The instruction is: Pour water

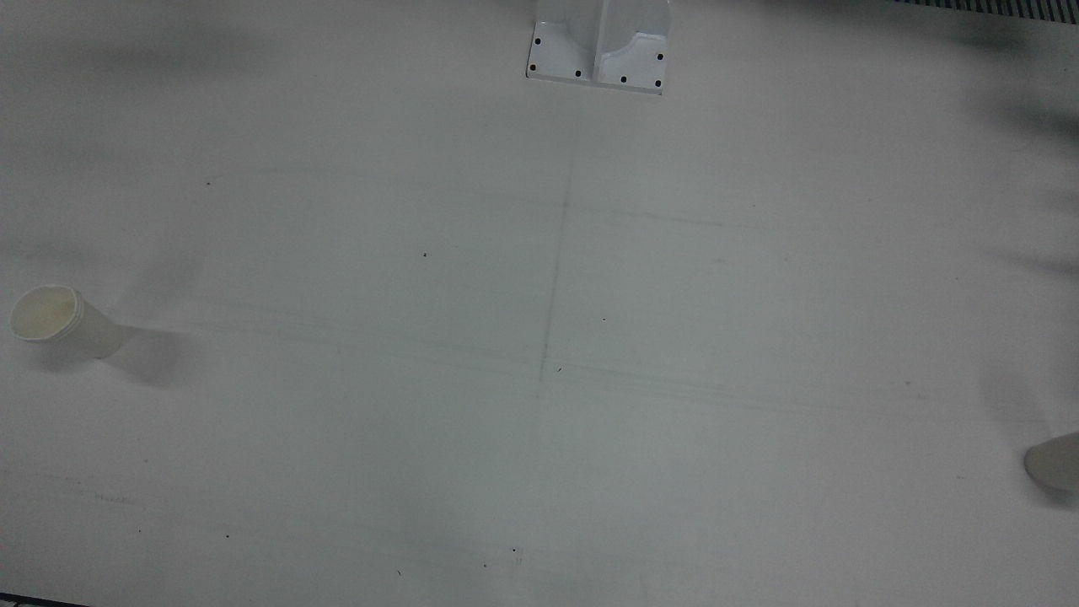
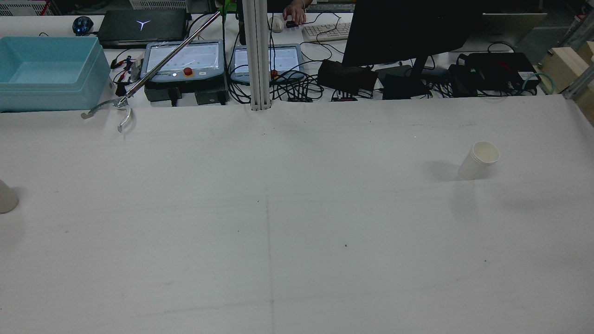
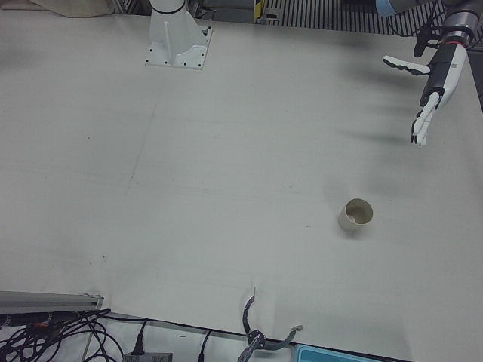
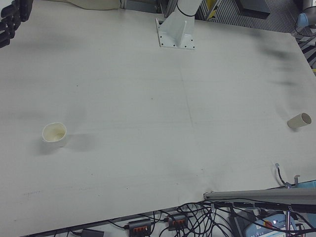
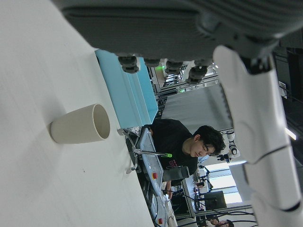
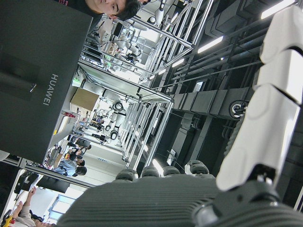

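White table (image 2: 297,260) wide and bare across its middle, one paper cup (image 2: 479,160) upright toward the right edge, another cup (image 3: 355,216) near the left edge, left hand (image 3: 430,90) raised over the left edge, fingers spread, holding nothing, right hand (image 6: 265,118) lifted clear, grasp impossible to tell.

Two off-white paper cups, both upright with mouths open, standing well apart on the white table; right-side cup (image 2: 479,160) on the half before the right arm, inside looks empty; left-side cup (image 3: 355,216) on the half before the left arm, near the table's far-left edge.
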`<move>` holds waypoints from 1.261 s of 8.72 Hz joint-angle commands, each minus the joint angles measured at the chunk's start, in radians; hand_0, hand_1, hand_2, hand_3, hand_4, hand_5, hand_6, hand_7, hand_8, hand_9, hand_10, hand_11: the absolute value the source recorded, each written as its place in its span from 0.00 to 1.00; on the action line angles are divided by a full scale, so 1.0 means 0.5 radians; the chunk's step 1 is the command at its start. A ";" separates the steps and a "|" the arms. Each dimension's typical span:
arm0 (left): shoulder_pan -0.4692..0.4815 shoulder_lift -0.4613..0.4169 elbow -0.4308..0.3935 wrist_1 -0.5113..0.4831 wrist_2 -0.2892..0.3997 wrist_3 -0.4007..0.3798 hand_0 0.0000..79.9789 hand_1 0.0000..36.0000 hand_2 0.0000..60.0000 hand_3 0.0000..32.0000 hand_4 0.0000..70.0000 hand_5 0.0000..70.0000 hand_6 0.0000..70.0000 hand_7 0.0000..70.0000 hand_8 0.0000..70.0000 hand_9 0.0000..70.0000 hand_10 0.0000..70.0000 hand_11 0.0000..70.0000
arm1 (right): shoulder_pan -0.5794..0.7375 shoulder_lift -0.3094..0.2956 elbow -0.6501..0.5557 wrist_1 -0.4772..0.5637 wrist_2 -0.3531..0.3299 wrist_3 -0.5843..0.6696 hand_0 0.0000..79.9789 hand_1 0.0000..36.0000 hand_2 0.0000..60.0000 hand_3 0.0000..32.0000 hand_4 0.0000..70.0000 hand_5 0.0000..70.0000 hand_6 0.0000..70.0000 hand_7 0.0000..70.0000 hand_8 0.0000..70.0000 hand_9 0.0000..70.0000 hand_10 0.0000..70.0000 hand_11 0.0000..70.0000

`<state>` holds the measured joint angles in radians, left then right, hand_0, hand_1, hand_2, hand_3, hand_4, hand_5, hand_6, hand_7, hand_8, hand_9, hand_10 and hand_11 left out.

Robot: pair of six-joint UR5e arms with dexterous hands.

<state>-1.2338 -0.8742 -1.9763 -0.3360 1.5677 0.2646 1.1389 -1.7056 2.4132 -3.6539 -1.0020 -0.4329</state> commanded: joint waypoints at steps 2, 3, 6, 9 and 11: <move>-0.033 -0.022 0.016 0.000 0.000 -0.005 0.71 0.32 0.00 0.00 0.23 0.00 0.03 0.07 0.00 0.00 0.04 0.09 | 0.002 0.042 -0.019 0.000 -0.002 -0.008 0.61 0.46 0.14 0.00 0.03 0.00 0.00 0.02 0.00 0.03 0.00 0.00; -0.075 -0.040 0.047 0.000 -0.006 -0.005 0.71 0.31 0.00 0.00 0.23 0.00 0.03 0.07 0.00 0.00 0.04 0.09 | 0.044 0.040 -0.031 0.000 -0.006 -0.018 0.61 0.46 0.15 0.00 0.03 0.00 0.00 0.02 0.00 0.03 0.00 0.00; -0.109 -0.450 0.212 -0.045 -0.192 0.212 0.70 0.33 0.00 0.00 0.24 0.00 0.03 0.08 0.00 0.00 0.04 0.09 | 0.127 0.052 -0.251 0.015 -0.009 -0.018 0.60 0.44 0.17 0.00 0.03 0.00 0.00 0.01 0.00 0.03 0.00 0.01; -0.100 -0.813 0.406 0.010 -0.301 0.378 0.70 0.32 0.00 0.00 0.25 0.00 0.03 0.07 0.00 0.00 0.04 0.09 | 0.115 0.284 -0.549 0.031 -0.039 -0.024 0.59 0.42 0.17 0.00 0.03 0.00 0.00 0.00 0.00 0.04 0.00 0.02; -0.097 -0.926 0.576 -0.076 -0.310 0.486 0.70 0.32 0.00 0.00 0.25 0.00 0.02 0.05 0.00 0.00 0.04 0.09 | 0.091 0.367 -0.751 0.122 -0.045 -0.030 0.59 0.41 0.17 0.00 0.01 0.00 0.00 0.00 0.00 0.03 0.00 0.01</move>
<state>-1.2835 -1.2587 -1.7842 -0.3347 1.4207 0.4446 1.1962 -1.5729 2.1447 -3.6344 -1.0188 -0.4453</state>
